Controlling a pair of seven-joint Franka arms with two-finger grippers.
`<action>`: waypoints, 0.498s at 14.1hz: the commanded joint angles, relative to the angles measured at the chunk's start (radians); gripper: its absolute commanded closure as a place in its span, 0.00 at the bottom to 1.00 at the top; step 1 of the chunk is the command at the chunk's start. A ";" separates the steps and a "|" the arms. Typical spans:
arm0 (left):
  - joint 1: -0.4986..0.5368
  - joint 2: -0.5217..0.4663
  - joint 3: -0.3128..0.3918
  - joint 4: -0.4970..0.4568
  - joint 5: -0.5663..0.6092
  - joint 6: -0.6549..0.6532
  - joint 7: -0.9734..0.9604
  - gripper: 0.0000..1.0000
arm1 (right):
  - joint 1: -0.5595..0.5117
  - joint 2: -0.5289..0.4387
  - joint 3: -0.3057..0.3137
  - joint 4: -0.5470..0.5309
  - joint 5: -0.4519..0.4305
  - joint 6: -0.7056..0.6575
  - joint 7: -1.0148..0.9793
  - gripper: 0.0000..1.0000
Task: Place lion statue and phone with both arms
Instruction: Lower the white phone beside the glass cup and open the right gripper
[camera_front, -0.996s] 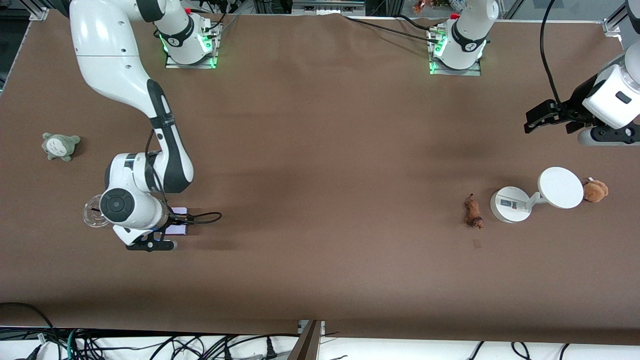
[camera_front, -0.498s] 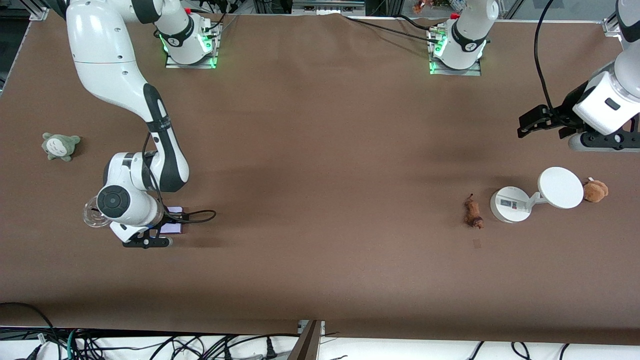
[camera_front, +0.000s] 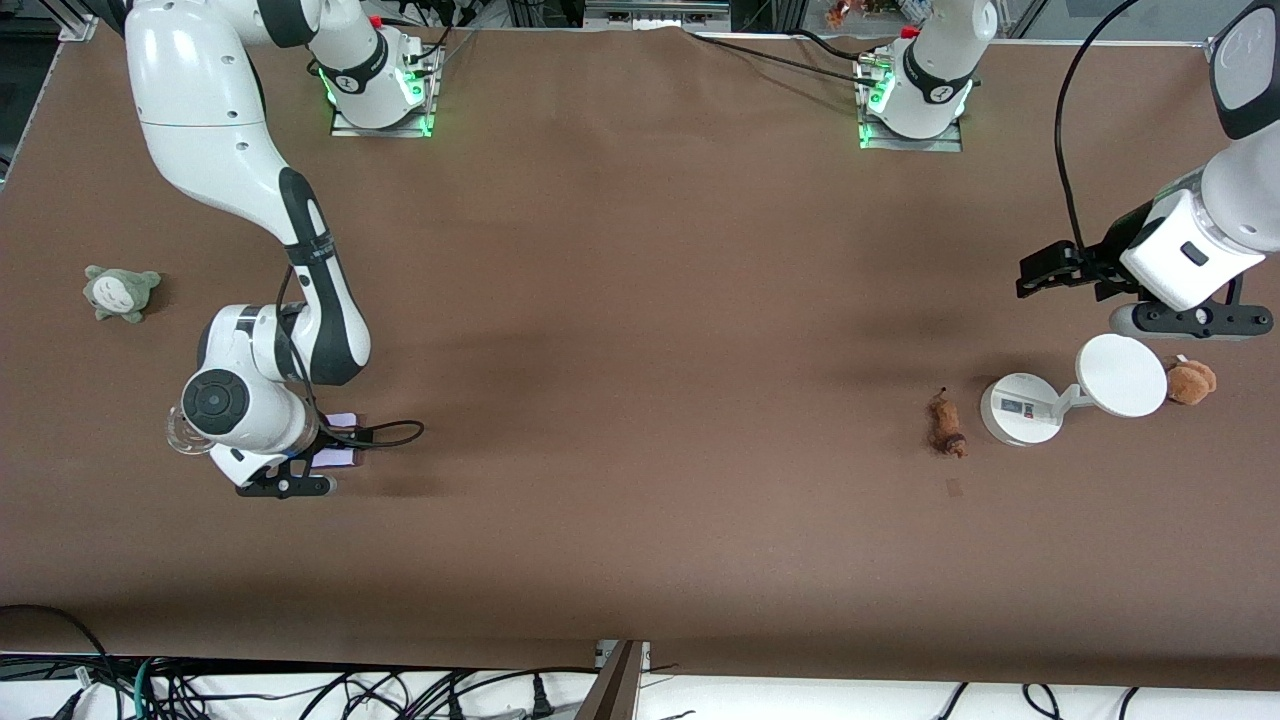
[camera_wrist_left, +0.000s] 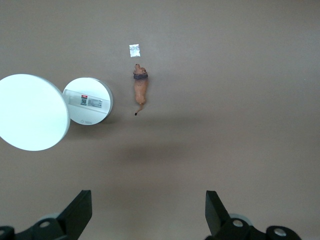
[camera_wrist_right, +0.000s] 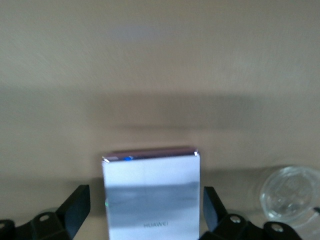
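Note:
The phone (camera_front: 342, 455) (camera_wrist_right: 150, 195), a pale lavender-white slab with a dark purple edge, lies on the table near the right arm's end. My right gripper (camera_front: 322, 452) (camera_wrist_right: 145, 215) is low over it and open, one finger on each side of the phone. The lion statue (camera_front: 945, 425) (camera_wrist_left: 140, 90), small and orange-brown with a thin tail, lies on the table beside the white scale (camera_front: 1020, 408). My left gripper (camera_front: 1042, 270) (camera_wrist_left: 147, 215) hangs open and empty over the table near the scale.
The scale's round platform (camera_front: 1120, 375) (camera_wrist_left: 30, 112) has a brown plush toy (camera_front: 1190, 382) next to it. A clear glass (camera_front: 182, 435) (camera_wrist_right: 290, 192) stands beside the right hand. A grey-green plush (camera_front: 120, 292) lies near the right arm's end. A small square mark (camera_front: 953, 487) is by the lion.
The left gripper has come down toward the scale and lion statue. The right hand has shifted slightly toward its own end of the table, staying over the phone.

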 joint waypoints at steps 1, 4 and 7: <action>-0.024 0.018 0.003 0.037 -0.012 -0.010 0.004 0.00 | 0.001 -0.065 0.010 0.060 0.010 -0.104 -0.024 0.00; -0.026 0.019 0.003 0.037 -0.013 -0.008 0.004 0.00 | 0.011 -0.163 0.011 0.101 0.001 -0.262 -0.028 0.00; -0.035 0.018 0.003 0.035 -0.012 -0.010 0.005 0.00 | 0.011 -0.264 0.010 0.126 -0.003 -0.427 -0.028 0.00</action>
